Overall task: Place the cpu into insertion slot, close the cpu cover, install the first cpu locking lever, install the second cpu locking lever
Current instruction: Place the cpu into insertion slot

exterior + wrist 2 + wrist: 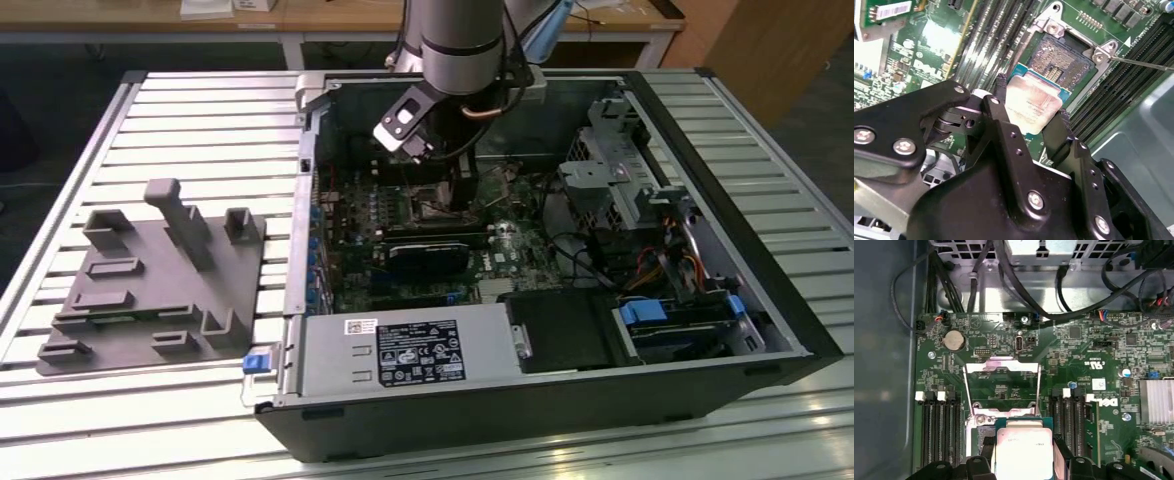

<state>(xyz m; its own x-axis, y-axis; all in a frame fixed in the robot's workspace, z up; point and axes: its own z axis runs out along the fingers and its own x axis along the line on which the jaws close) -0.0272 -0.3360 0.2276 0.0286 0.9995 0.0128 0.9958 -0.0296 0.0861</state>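
One cpu point(1029, 112) pinched in the end effector point(1032, 100), partly over the open insertion slot point(1061, 62), upper middle of the exterior view inside the computer case point(467, 420), cpu cover point(1001, 367) flipped open.

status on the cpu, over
Gripper shut on cpu. Cpu partly over insertion slot, not seated. Cpu cover open. Nothing seen blocking the slot.

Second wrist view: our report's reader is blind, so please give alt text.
A black end effector grips a flat square silvery-grey cpu by two opposite edges, at the edge of the open, metal-rimmed square insertion slot on a green circuit board.
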